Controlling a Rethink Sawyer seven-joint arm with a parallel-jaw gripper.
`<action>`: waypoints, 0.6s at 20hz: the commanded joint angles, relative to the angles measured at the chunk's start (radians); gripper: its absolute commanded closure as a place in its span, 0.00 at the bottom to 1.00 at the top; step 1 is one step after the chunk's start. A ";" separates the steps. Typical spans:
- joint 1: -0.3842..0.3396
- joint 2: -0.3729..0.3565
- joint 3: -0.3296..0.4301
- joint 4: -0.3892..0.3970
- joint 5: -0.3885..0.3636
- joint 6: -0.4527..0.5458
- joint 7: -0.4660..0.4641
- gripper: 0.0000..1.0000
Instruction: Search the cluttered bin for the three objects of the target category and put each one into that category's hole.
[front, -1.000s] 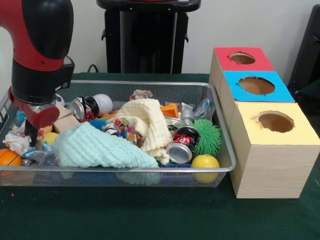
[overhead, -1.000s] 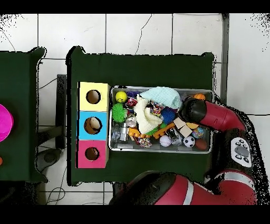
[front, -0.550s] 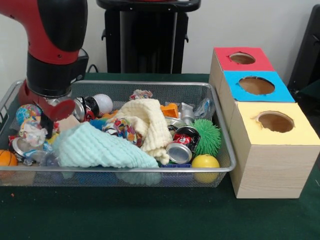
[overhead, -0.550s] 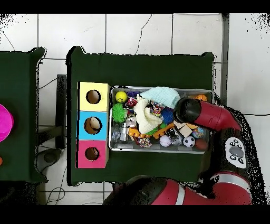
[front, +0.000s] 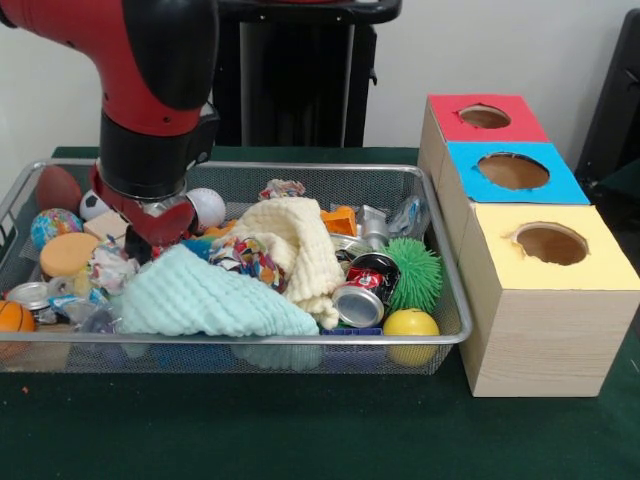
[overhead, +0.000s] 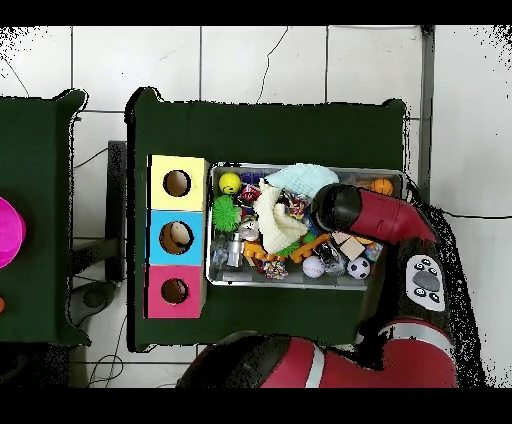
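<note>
Sitting on the green table: wire-mesh bin (front: 440, 330) brimming with balls, crushed cans and cloths, mint cloth (front: 200, 297) lying at its front. Standing just beside it: wooden box row with red hole (front: 484, 116), blue hole (front: 513, 171), yellow hole (front: 551, 243).

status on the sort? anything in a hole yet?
Nothing visibly done: what shows of the red, blue and yellow holes looks empty. In hand: the arm is low in the mesh bin, its gripper beside the mint cloth; a grasp cannot be judged. Left: apparently all three objects, amid the clutter.
</note>
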 joint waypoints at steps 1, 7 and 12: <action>-0.033 0.137 0.139 0.029 0.051 -0.025 0.080 1.00; -0.035 0.162 0.138 0.015 0.040 -0.058 0.068 1.00; -0.015 0.163 0.116 0.015 0.049 -0.060 0.096 0.00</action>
